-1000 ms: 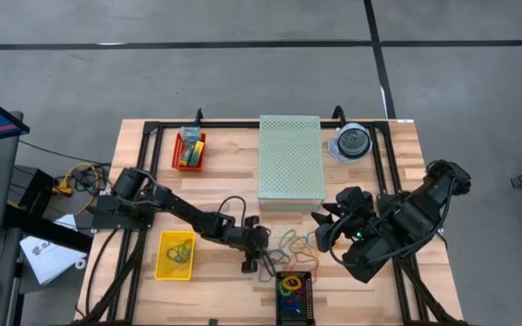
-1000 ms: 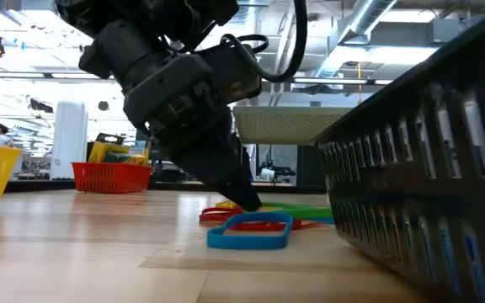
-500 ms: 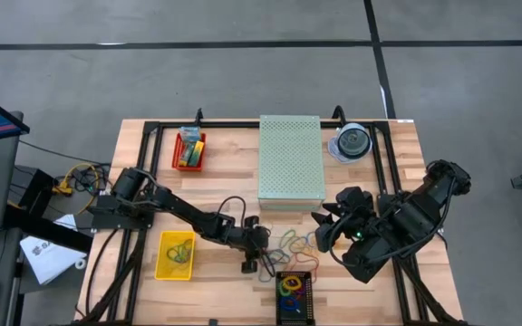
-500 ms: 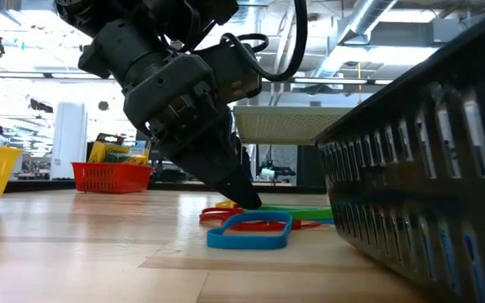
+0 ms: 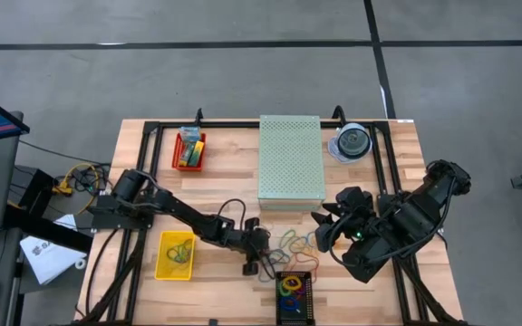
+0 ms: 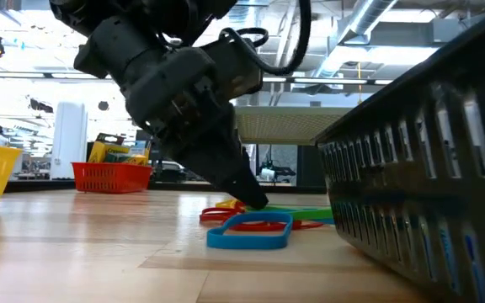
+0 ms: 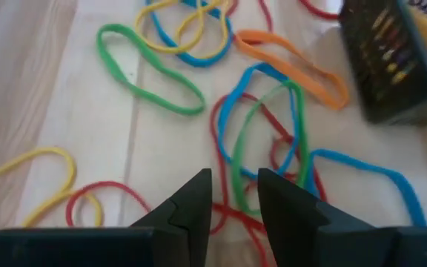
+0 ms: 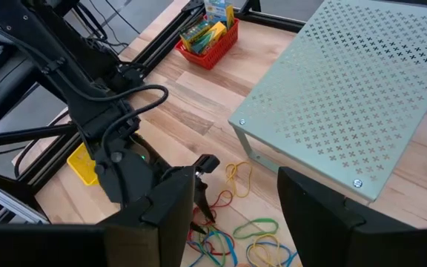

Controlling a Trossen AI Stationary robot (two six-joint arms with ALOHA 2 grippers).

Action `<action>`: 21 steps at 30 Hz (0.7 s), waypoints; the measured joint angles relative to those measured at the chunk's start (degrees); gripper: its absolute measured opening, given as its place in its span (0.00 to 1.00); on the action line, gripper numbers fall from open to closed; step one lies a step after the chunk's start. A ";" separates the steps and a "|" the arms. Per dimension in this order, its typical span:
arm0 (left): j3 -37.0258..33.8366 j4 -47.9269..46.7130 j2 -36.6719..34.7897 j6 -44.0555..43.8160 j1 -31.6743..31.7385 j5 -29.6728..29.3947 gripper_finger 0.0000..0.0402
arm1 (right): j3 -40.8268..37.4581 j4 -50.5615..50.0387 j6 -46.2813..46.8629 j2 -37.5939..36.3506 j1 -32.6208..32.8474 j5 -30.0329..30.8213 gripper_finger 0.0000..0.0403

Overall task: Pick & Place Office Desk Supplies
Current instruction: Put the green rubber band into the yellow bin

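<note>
The left pincer [image 7: 232, 194], fingers narrowly apart and holding nothing, is down among the rubber bands [image 7: 265, 126] lying loose on the worktop [image 5: 225, 181] beside the idle, half-open right pincer [image 8: 236, 215].

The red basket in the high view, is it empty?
No, the red basket holds yellow-and-green crayon boxes.

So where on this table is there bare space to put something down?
Bare wood lies between the red basket and the perforated green box, and in the strip in front of the yellow bin. It is crowded around the rubber bands, between the left gripper, the black basket and the right gripper.
</note>
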 joint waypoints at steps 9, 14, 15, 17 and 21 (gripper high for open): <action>0.04 0.48 1.34 -0.40 -0.26 -1.38 0.26 | 0.00 0.07 0.00 0.00 0.00 0.00 0.47; 0.06 0.34 1.36 -4.26 -0.01 -2.39 0.25 | 0.00 0.20 0.00 0.00 0.00 0.00 0.47; 0.04 0.39 1.36 -4.90 0.02 -2.57 0.24 | 0.00 0.20 0.00 0.00 0.00 0.00 0.47; 0.02 0.54 1.25 -5.09 0.02 -2.92 0.20 | 0.00 0.20 0.00 0.00 0.00 0.00 0.47; -0.05 0.86 1.21 -6.09 0.04 -3.02 0.06 | 0.00 0.20 0.00 0.00 0.00 -0.02 0.47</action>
